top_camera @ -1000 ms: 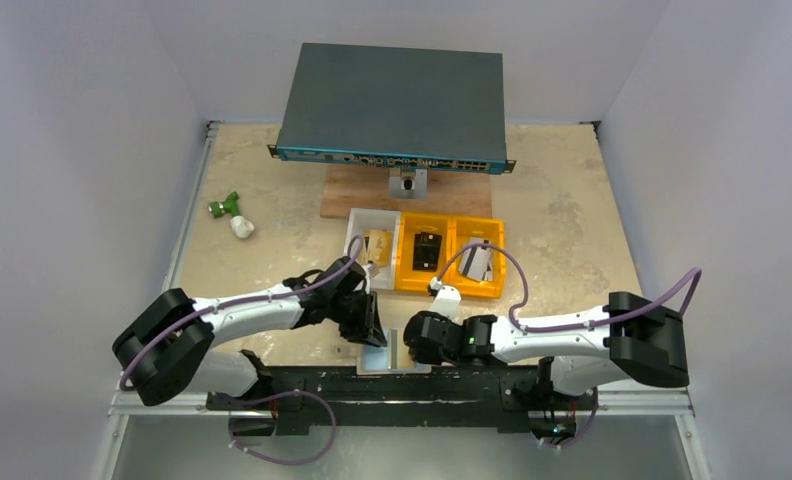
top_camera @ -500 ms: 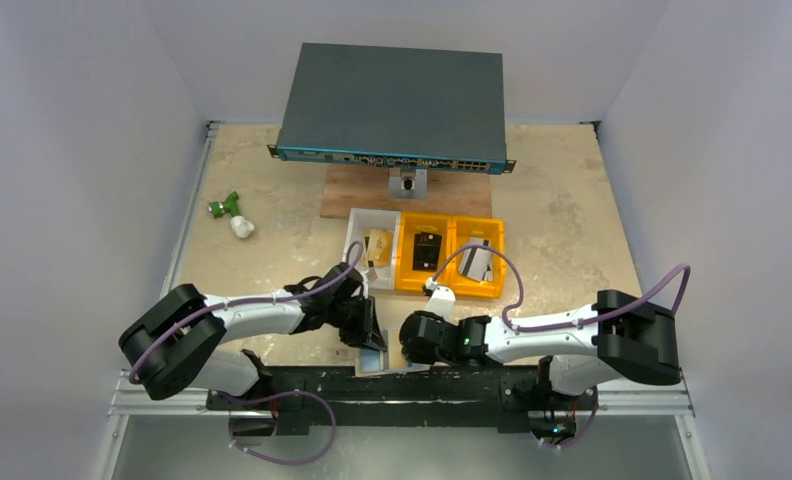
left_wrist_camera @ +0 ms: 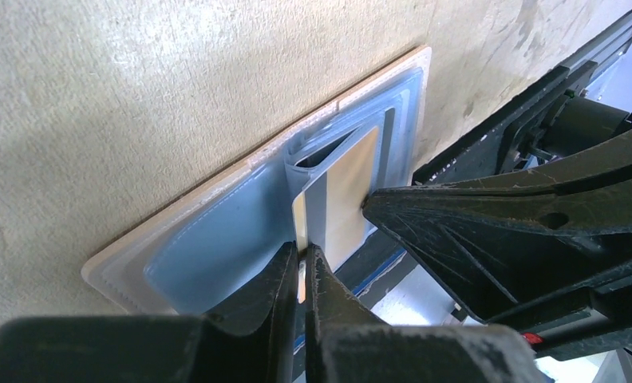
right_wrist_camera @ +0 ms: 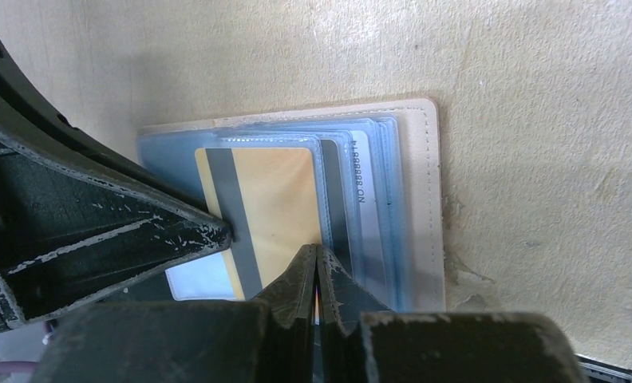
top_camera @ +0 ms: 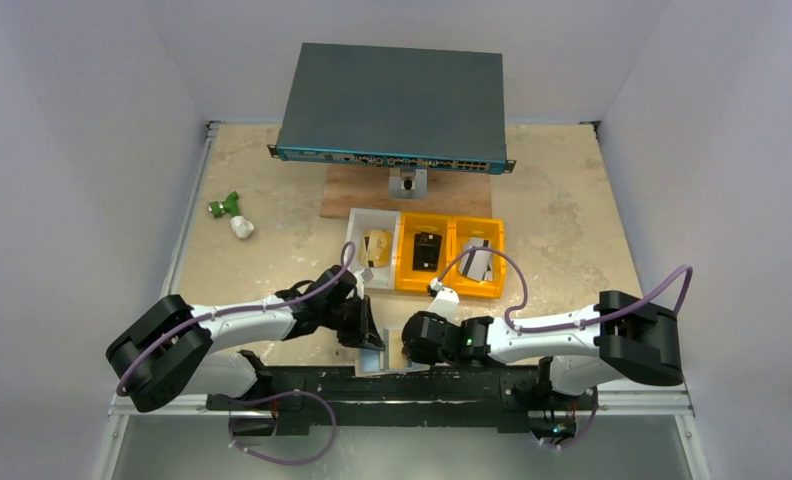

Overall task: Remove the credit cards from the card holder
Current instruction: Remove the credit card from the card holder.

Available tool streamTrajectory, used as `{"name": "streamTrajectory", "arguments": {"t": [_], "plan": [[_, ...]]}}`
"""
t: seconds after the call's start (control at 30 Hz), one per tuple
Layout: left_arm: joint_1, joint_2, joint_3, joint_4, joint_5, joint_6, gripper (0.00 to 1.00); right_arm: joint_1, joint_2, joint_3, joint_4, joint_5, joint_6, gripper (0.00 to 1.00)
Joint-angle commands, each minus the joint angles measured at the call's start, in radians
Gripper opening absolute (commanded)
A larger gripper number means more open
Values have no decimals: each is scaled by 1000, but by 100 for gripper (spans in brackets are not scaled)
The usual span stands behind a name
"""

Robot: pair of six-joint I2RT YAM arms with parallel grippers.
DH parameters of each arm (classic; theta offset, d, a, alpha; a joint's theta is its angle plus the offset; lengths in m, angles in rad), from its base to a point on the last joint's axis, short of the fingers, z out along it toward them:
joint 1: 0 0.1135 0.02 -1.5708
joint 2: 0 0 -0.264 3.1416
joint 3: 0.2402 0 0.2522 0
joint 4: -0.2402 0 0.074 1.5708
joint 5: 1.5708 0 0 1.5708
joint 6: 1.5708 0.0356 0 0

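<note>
At the near edge of the tabletop point(top_camera: 572, 220), between the two arms, the card holder point(right_wrist_camera: 420, 199) lies open and flat, blue side up with a tan rim. One gold card point(right_wrist_camera: 277, 199) with a grey stripe sticks partway out of its pocket. The left gripper point(left_wrist_camera: 301, 270) is pinched tight on the edge of that card. The right gripper point(right_wrist_camera: 317, 270) is pinched tight too, at the card's near corner. I cannot tell if it holds the card, a clear sleeve point(right_wrist_camera: 381, 239) or nothing.

What could go wrong? The holder looks light and sits by the edge. A pull on the card may drag the whole holder along, or off the tabletop, if nothing holds it down. The two grippers are very close, so they may bump. If both pinch the same card and pull different ways, it may bend or slip out.

Counting: one holder, one gold card, and more cards point(right_wrist_camera: 359, 171) tucked inside, too stacked to count. Two grippers. Farther back are three bins, one white bin point(top_camera: 352, 235) and two orange bins point(top_camera: 402, 250). Past them are one big grey box point(top_camera: 392, 100), one wooden board point(top_camera: 357, 195) and one small green and white thing point(top_camera: 230, 215).
</note>
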Motion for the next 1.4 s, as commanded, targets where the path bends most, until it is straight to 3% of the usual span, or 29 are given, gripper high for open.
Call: {"name": "streamTrajectory", "arguments": {"t": [0.0,0.63,0.7,0.83,1.13,1.37], "plan": [[-9,-28,-3,13,25,-3,0,-1,47,-58,-127,-18,11,0],[12,-39,-12,-38,17,40,0,-4,35,-84,-138,-18,27,0],[13,-37,-14,-28,24,36,5,-4,39,-83,-135,-19,26,0],[13,-23,-25,8,40,19,11,-4,44,-83,-132,-23,25,0],[12,7,-78,146,70,-44,11,-4,38,-95,-132,-27,27,0],[13,31,-124,277,101,-112,2,-4,48,-93,-134,-29,22,0]]}}
